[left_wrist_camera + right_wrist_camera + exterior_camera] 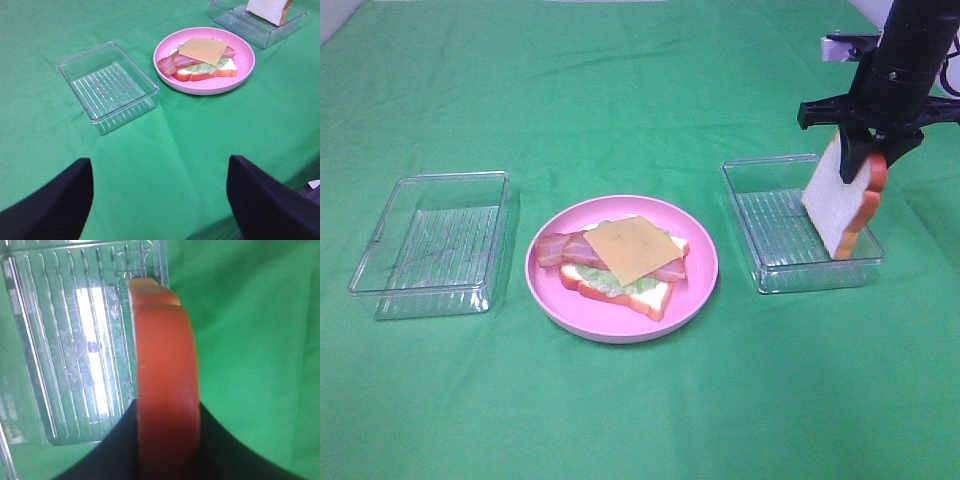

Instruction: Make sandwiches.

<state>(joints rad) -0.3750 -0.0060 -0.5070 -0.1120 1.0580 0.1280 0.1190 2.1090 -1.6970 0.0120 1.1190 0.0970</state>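
Note:
On the pink plate [620, 325] lies an open sandwich [625, 262]: a bread slice, lettuce, bacon strips and a yellow cheese square [633, 248] on top. It also shows in the left wrist view as the sandwich [205, 62]. My right gripper [863, 165] is shut on the top edge of a second bread slice [840, 205], which hangs upright and tilted in the right clear tray [770, 270]. The right wrist view shows that slice's orange crust [165, 365] between the dark fingers [112, 452]. My left gripper [160, 200] stands open and empty, well short of the plate.
An empty clear tray [430, 245] sits to the left of the plate, seen too as the tray [107, 85]. Green cloth covers the table. The table's edge drops away close to the left gripper's fingers [270, 200].

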